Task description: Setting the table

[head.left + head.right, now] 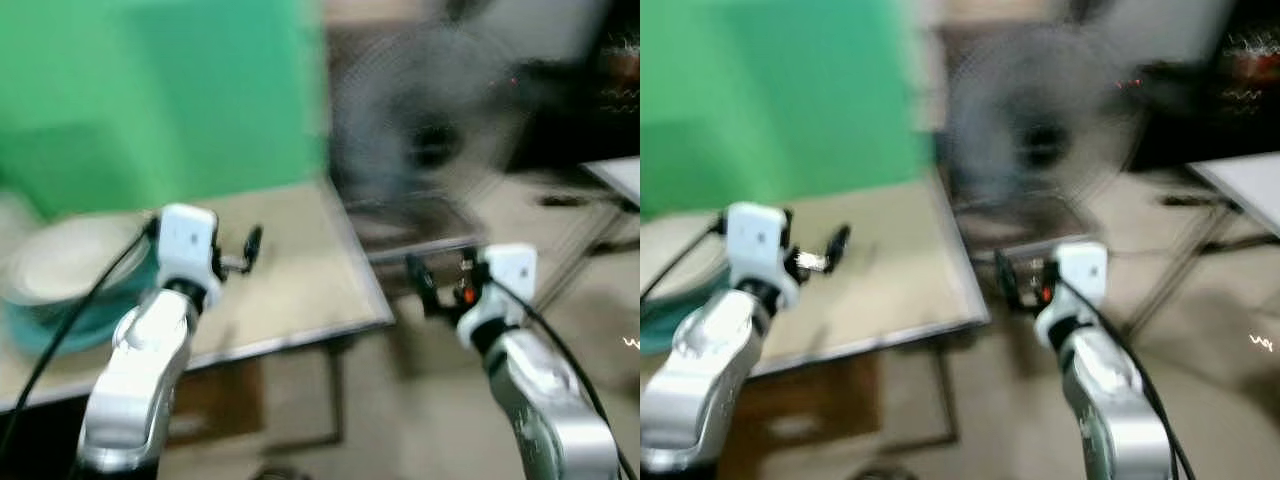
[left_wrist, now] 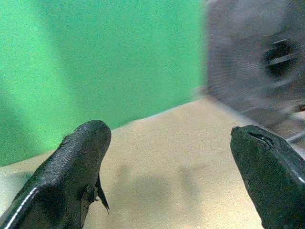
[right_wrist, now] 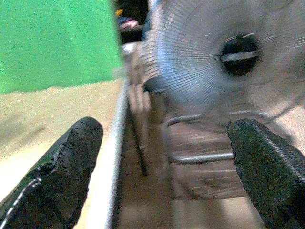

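While both grippers are held open and empty, the approach step is judged in hand: the left gripper [image 1: 250, 250] hovers over the beige table [image 1: 300, 270]; the right gripper [image 1: 440, 285] is off its edge. The white bowl stacked on the teal plate [image 1: 70, 280] must next be reached.

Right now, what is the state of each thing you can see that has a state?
Left gripper: open, empty, over the table.
Right gripper: open, empty, past the table edge, facing the fan.
Bowl and plate: stacked on the table, at the robot's left.
Fan: upright on the floor; spinning or not, cannot tell.
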{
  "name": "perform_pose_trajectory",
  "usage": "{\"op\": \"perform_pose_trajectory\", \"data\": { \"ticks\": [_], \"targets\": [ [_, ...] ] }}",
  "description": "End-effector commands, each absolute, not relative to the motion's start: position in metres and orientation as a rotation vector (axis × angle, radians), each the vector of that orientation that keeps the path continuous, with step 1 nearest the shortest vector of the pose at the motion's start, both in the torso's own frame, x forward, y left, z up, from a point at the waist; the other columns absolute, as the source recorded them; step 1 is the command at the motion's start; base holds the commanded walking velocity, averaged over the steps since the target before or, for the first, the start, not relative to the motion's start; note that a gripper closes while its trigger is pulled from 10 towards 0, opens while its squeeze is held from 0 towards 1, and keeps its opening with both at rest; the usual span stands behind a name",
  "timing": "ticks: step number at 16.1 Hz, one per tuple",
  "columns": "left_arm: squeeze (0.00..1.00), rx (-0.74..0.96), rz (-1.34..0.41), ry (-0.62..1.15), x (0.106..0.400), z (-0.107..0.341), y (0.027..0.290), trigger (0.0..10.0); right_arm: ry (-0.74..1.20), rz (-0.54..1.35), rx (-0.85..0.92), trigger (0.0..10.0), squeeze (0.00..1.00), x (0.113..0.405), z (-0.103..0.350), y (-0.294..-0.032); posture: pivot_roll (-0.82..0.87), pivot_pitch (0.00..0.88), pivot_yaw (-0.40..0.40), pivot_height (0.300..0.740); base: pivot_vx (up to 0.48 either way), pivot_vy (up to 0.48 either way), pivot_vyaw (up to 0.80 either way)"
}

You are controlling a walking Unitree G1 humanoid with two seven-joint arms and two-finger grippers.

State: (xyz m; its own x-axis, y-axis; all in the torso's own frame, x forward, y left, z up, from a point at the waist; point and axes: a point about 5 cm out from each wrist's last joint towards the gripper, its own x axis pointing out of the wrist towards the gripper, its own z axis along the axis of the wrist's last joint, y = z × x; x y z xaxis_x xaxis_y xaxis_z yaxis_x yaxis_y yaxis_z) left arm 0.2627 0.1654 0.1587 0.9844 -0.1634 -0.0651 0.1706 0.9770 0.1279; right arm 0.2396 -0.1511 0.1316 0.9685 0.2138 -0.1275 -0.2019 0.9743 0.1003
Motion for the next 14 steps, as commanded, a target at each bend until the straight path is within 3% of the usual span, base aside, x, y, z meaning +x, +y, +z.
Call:
{"op": "perform_pose_trajectory", "data": {
  "ticks": [1, 4, 14],
  "targets": [
    [0.00, 0.149, -0.162, 0.031, 0.2649, 0.1654, 0.1677, 10.0, 0.108, 0.225, 0.095, 10.0, 0.00, 0.2414, 0.1383, -0.1487, 0.07, 0.000, 0.023, 0.740, 0.000, 0.398, 0.80],
    [0.00, 0.165, -0.165, 0.009, 0.2663, 0.1695, 0.1671, 10.0, 0.101, 0.230, 0.096, 10.0, 0.00, 0.2426, 0.1401, -0.1490, 0.07, 0.000, 0.023, 0.740, 0.000, 0.112, 0.80],
    [0.00, 0.181, -0.169, -0.017, 0.2719, 0.1748, 0.1661, 10.0, 0.084, 0.221, 0.095, 10.0, 0.00, 0.2482, 0.1442, -0.1548, 0.06, 0.000, 0.032, 0.740, 0.000, -0.480, 0.80]
  ]
}}
